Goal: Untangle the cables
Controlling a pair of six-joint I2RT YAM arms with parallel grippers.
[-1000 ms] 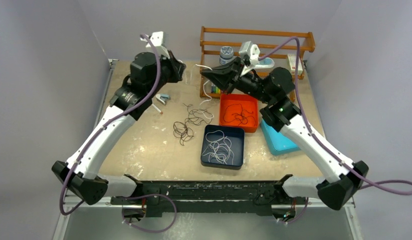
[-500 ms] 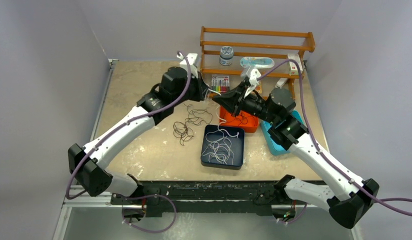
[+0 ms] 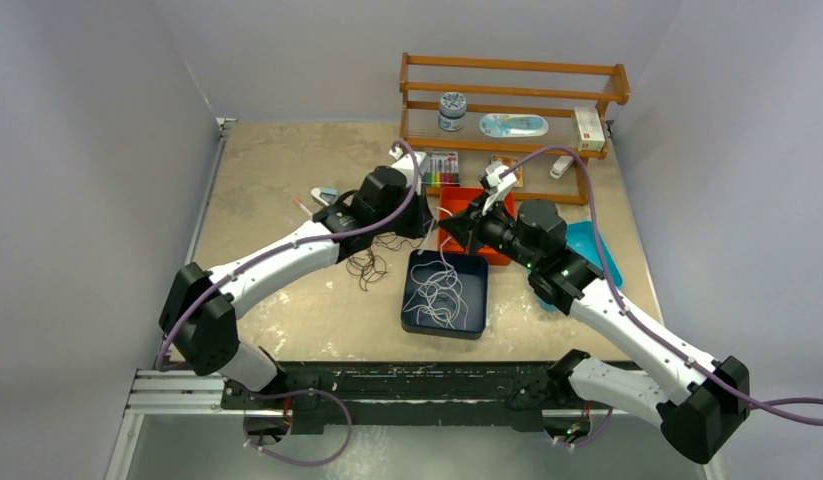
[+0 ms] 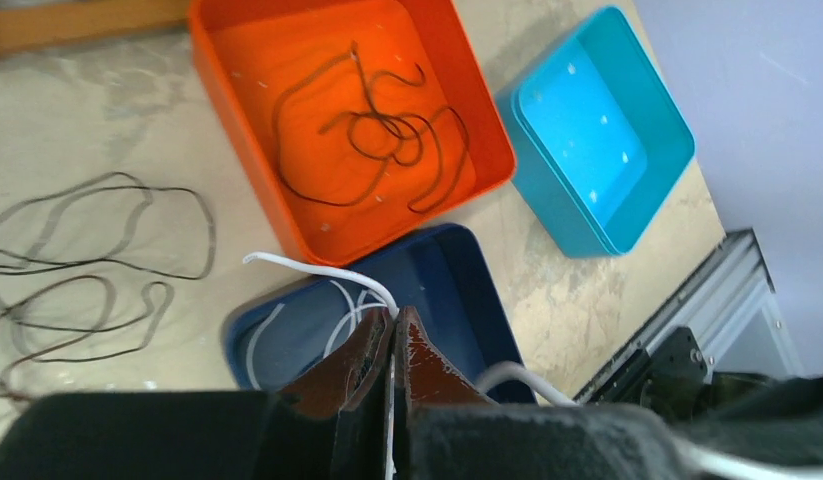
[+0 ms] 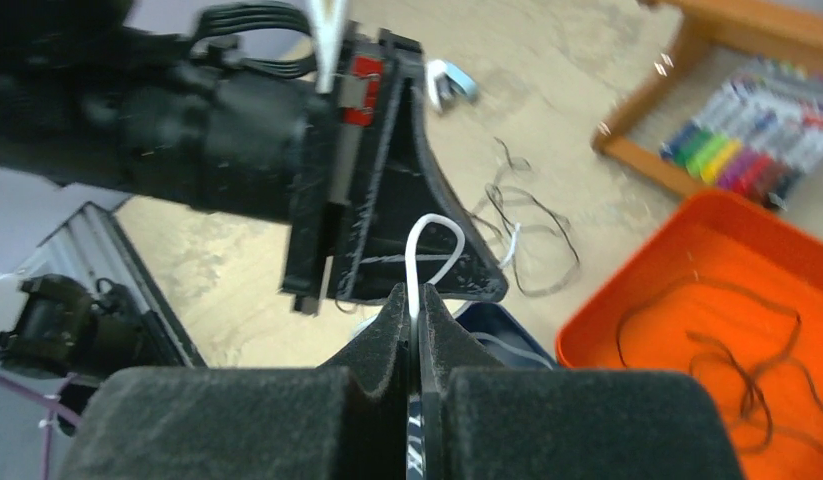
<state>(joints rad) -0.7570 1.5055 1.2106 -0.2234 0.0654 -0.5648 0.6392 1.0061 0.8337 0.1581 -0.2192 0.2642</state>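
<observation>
A white cable (image 4: 317, 268) is pinched in both grippers at once. My left gripper (image 4: 395, 312) is shut on it just above the navy tray (image 4: 457, 280). My right gripper (image 5: 417, 290) is shut on the same white cable (image 5: 432, 235), which loops up from its tips right in front of the left gripper (image 5: 387, 200). In the top view the two grippers (image 3: 427, 222) (image 3: 444, 232) meet tip to tip, and the white cable (image 3: 442, 262) hangs into the navy tray (image 3: 474, 318) onto more white loops. Dark cables (image 4: 372, 130) lie in the orange tray (image 4: 237, 70). Other dark cables (image 3: 367, 262) lie loose on the table.
A light blue tray (image 3: 597, 250) sits right of the orange tray (image 3: 497, 252), partly under the right arm. A wooden rack (image 3: 512, 95) with a jar and boxes stands at the back. Coloured markers (image 3: 442, 167) lie in it. Small items (image 3: 322, 197) lie at the left.
Both arms have swung from the back of the table toward the middle and come down, carrying the white cable over the navy tray. Both grippers stayed shut.
</observation>
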